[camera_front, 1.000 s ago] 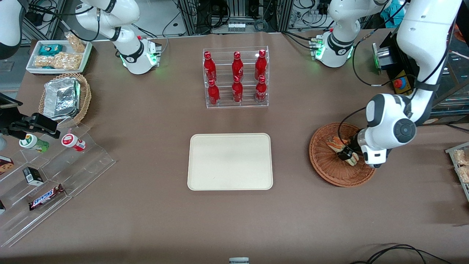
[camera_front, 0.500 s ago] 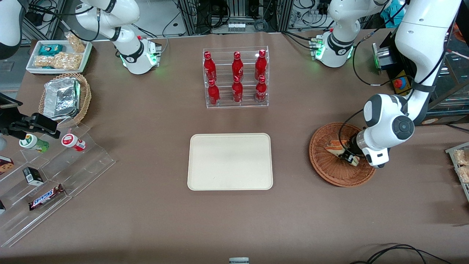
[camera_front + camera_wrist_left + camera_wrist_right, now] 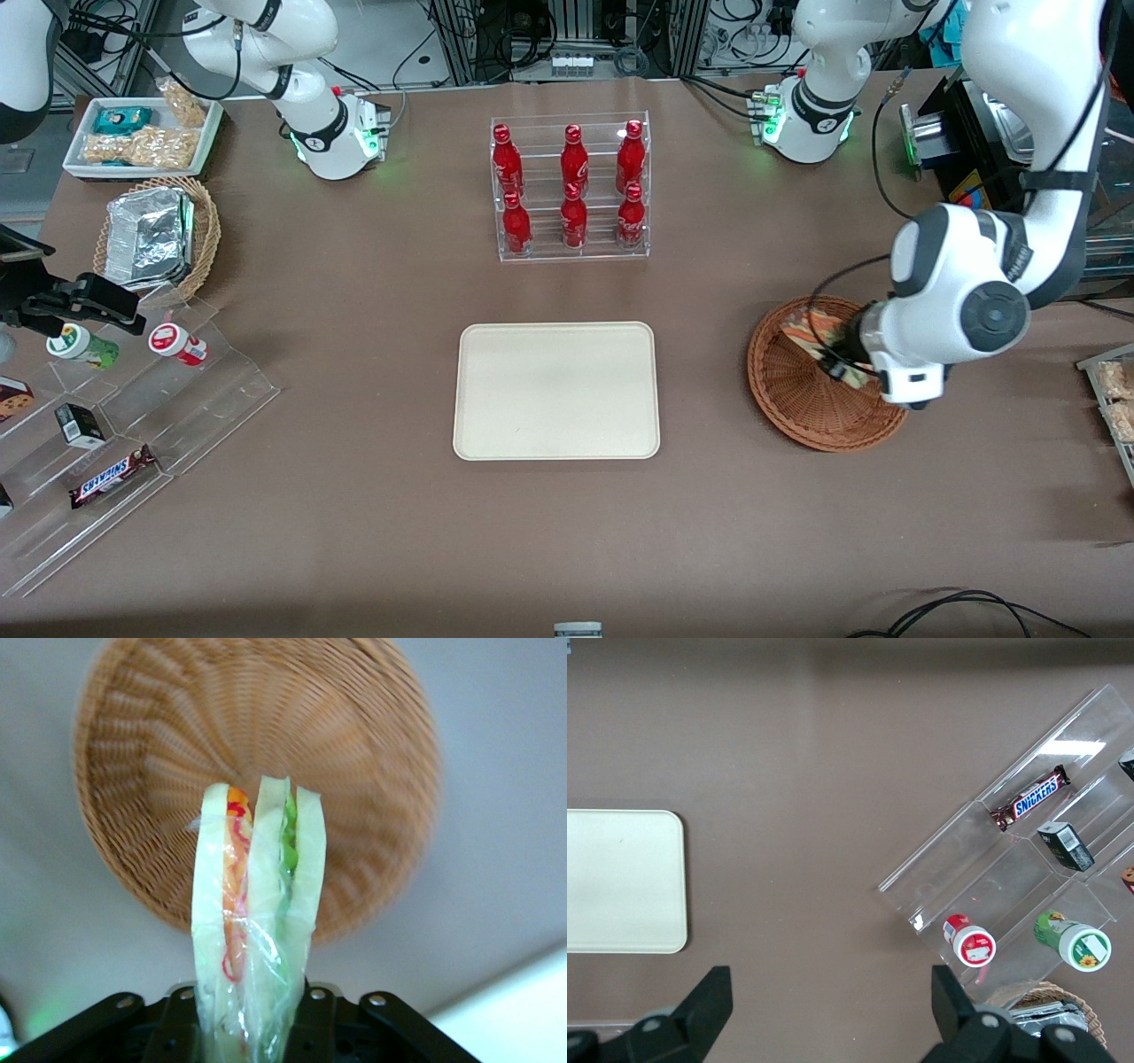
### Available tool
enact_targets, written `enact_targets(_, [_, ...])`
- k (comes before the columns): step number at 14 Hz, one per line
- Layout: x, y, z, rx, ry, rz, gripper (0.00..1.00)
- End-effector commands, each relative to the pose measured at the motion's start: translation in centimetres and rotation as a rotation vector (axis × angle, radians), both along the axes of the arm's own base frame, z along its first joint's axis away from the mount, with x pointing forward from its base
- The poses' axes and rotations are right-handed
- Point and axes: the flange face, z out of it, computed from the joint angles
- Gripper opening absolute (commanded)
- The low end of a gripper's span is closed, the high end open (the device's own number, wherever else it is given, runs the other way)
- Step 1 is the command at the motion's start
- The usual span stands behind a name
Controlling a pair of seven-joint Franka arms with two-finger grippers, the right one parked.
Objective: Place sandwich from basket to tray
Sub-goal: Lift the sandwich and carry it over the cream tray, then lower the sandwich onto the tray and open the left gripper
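Clearly the risk now lies in the carry: the gripper (image 3: 252,1028) is clamped on the narrow end of the sandwich (image 3: 257,912), which hangs lifted above the basket (image 3: 802,394), and the wrist view shows its plastic-wrapped slices splaying apart away from the clamp, so I judge a quick swing toward the tray could let the soft bread slide out or a slice peel off and fall onto the bench (image 3: 354,514). Counting across the front view from the parked arm's end: one white tray of snack packets (image 3: 142,135), one tan basket with a foil container (image 3: 158,237), one clear stepped rack (image 3: 133,416) holding two small tubs (image 3: 128,344) and a Snickers bar (image 3: 112,477), six red bottles (image 3: 571,186) in their clear stand, one cream tray (image 3: 556,391) lying bare, then the one reddish basket, with the single sandwich held over it.
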Motion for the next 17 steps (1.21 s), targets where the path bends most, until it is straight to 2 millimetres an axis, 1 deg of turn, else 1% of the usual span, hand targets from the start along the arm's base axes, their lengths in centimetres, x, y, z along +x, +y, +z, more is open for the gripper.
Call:
enact_targets(1, [-2.2,-9.3,1.2,-0.021,-0.012,-0.333,0.09])
enact_targets(2, [-2.5,-11.2,0.5,-0.03,-0.004,-0.376,0.09])
enact_targets(3, [-3.2,-14.1,0.2,-0.04,-0.003,-0.442,0.09])
enact_targets(4, [-4.0,-17.3,-1.1,-0.036,0.001,-0.551,0.09])
enact_targets(5, [-4.5,-19.7,-2.7,-0.033,0.013,-0.606,0.09])
enact_targets(6, [-4.4,-22.9,-3.9,-0.053,0.002,-0.644,0.11])
enact_targets(7, [-4.4,-25.8,-5.2,-0.073,0.001,-0.66,0.14])
enact_targets(9, [-3.7,-29.7,-7.5,-0.075,-0.02,-0.626,0.17])
enact_targets(10, [-3.0,-30.4,-8.1,-0.058,-0.042,-0.634,0.18])
enact_targets(11, [-2.8,-31.4,-8.8,-0.059,-0.056,-0.645,0.22])
enact_targets(12, [-3.2,-32.5,-9.6,-0.063,-0.059,-0.658,0.34])
enact_targets(13, [-3.4,-33.8,-10.0,-0.079,-0.09,-0.663,0.35])
enact_targets(14, [-3.2,-34.4,-10.6,-0.094,-0.114,-0.647,0.35])
enact_targets(15, [-2.9,-34.9,-10.8,-0.111,-0.139,-0.644,0.39])
enact_targets(16, [-3.2,-35.9,-11.0,-0.122,-0.149,-0.653,0.43])
enact_targets(17, [-3.0,-36.4,-11.0,-0.128,-0.159,-0.653,0.46])
